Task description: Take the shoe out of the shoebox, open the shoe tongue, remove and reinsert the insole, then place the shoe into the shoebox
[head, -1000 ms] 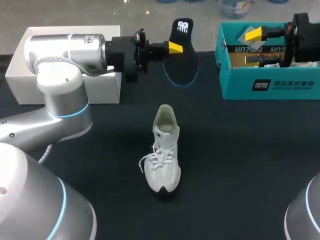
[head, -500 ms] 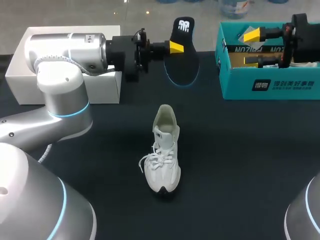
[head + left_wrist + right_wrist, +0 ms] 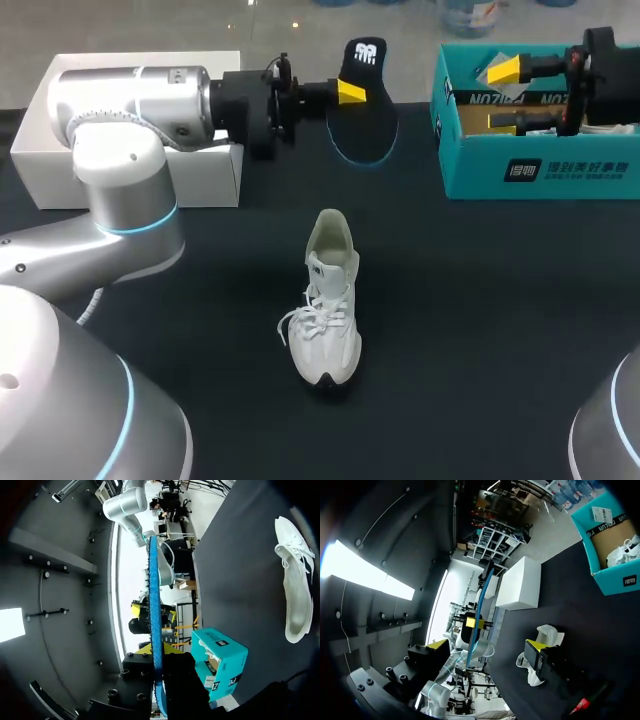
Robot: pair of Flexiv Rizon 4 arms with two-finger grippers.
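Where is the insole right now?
Head view: the left gripper holds the insole above the far middle of the table, between the white box and the teal shoebox.

Shoe (image 3: 328,300) at centre of table (image 3: 480,330): bare surface from 3 through 9 o'clock allows approach. Obstacles: white box (image 3: 210,178) at 10 o'clock; left gripper (image 3: 348,95), clamped on level insole (image 3: 368,120), at 12 o'clock; teal shoebox (image 3: 560,170) at 2 o'clock.

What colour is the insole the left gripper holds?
The flat insole is black with a blue edge, best seen in head view.
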